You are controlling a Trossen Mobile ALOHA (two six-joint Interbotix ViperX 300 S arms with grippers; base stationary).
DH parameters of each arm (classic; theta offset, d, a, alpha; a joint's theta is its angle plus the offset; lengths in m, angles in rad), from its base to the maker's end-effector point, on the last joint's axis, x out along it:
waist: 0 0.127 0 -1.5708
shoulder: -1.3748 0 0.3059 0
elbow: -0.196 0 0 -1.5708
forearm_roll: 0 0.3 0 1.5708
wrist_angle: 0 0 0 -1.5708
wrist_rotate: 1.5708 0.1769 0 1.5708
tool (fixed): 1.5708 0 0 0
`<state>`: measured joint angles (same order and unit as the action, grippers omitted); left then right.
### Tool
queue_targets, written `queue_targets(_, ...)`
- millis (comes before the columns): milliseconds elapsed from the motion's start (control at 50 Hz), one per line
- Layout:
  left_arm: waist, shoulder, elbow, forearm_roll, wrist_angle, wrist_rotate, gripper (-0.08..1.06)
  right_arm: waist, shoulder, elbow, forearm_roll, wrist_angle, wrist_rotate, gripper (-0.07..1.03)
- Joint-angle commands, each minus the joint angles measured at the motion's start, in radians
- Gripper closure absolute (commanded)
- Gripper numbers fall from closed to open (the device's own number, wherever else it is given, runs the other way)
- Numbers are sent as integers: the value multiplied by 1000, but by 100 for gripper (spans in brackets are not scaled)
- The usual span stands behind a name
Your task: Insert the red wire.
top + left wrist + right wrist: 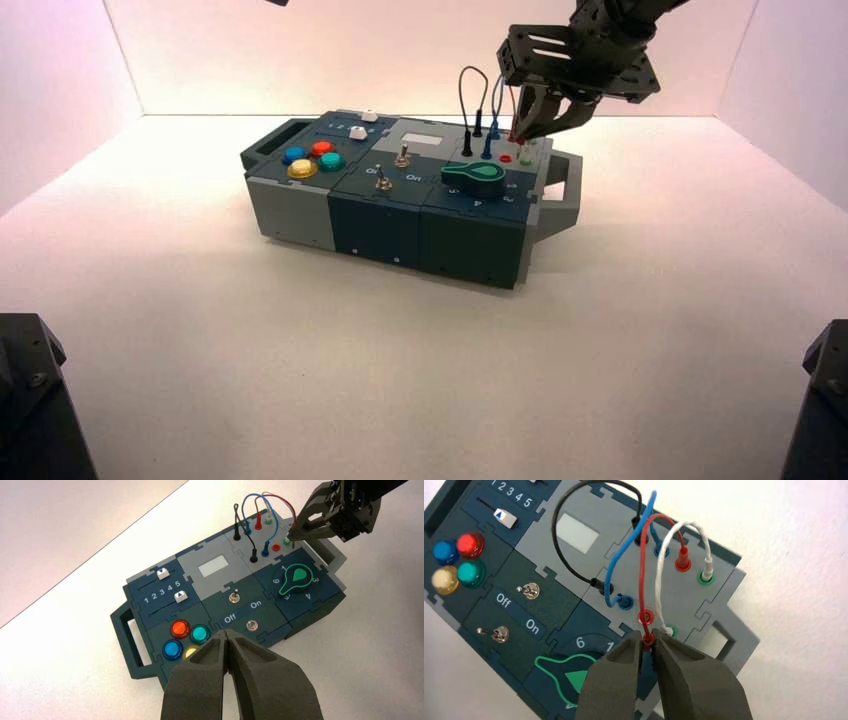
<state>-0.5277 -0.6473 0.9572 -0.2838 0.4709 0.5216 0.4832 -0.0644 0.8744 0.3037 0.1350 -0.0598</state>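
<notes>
While the left gripper (227,642) hung pinched together, holding nothing, above the table in front of the box (400,230), the right gripper (649,641) stood over the wire panel at the box's right end. Its fingers (616,680) were narrowed onto the free plug of the red wire (642,587), which sat pinched between the tips. Just beyond those tips lay the empty red socket (646,615), close to the held plug but apart from it. From the tips the red lead rose in an arch and came down at its other plug (682,560), seated in the far red socket. Beside the tips on one side sat the near end of a white wire (659,580), plugged into a green-ringed socket (671,630); its far plug stood in a second green-ringed socket (706,576). On the other side of the red lead ran a blue wire (616,562) and a black wire (556,530), each with both ends plugged in. Nearer the wrist than the tips lay the green knob (561,672). Farther off along the box were two toggle switches (529,591), lettered "Off" and "On", then four round buttons (459,562) and a slider (504,517) by the digits 1 to 5.
</notes>
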Motion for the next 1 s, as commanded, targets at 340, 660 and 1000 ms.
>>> queue_targets(340, -2, 26, -37, -3, 12, -2, 101, 2, -11, -2, -77, -97, -5, 98)
queue_targets(660, -2, 28, -37, -3, 14, 2, 101, 21, 31, -5, -78, -146, -5, 98)
queue_targets(1000, -9, 28, -44, -9, 41, 2, 101, 25, 63, -12, -83, -172, -5, 98)
